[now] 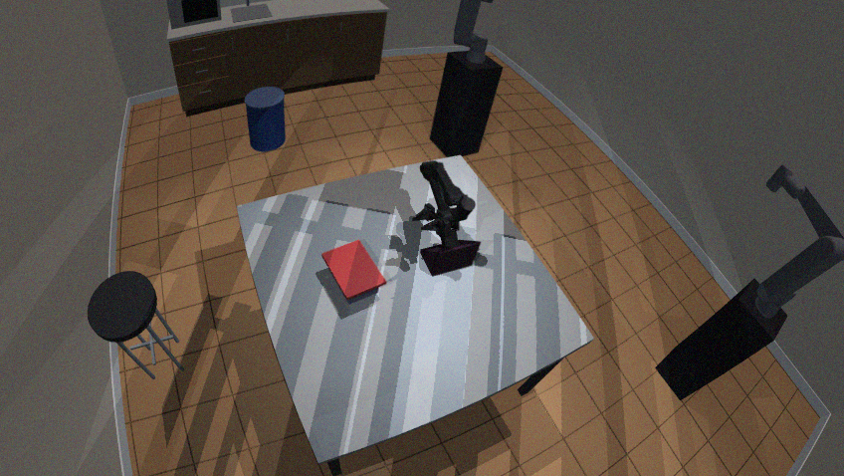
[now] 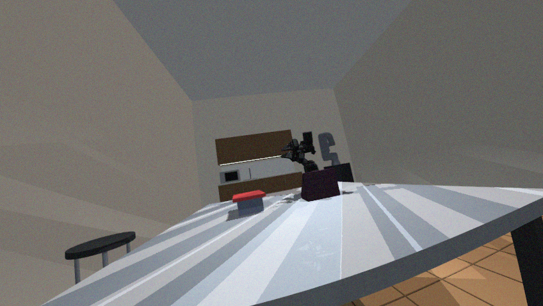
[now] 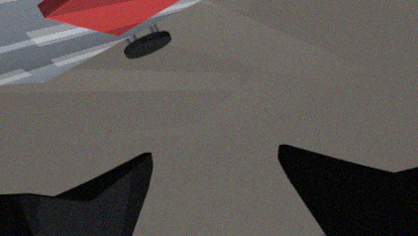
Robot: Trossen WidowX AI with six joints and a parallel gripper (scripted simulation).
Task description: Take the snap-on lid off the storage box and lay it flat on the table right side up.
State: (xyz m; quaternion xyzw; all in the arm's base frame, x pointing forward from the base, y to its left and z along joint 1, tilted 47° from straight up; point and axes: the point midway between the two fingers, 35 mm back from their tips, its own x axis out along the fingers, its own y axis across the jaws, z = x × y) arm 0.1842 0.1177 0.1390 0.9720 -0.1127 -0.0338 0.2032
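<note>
The red lid [image 1: 354,267] [image 2: 248,196] sits on top of the grey-blue storage box [image 2: 250,207], right side up and overhanging its walls. In the top view the lid hides the box. Box and lid stand on the striped table [image 1: 437,366] [image 2: 304,262]. Part of the lid [image 3: 119,12] shows at the top left of the wrist view. My gripper [image 1: 417,222] [image 2: 282,152] [image 3: 216,155] is open and empty. It is raised above the table, to the right of and behind the box in the top view, well apart from the lid.
A dark purple block [image 1: 450,259] [image 2: 320,185] stands on the table right of the box, by the arm's lower part. A black stool [image 1: 121,304] [image 2: 100,244] [image 3: 148,45] stands off the table's left side. A blue bin [image 1: 266,120] stands behind the table.
</note>
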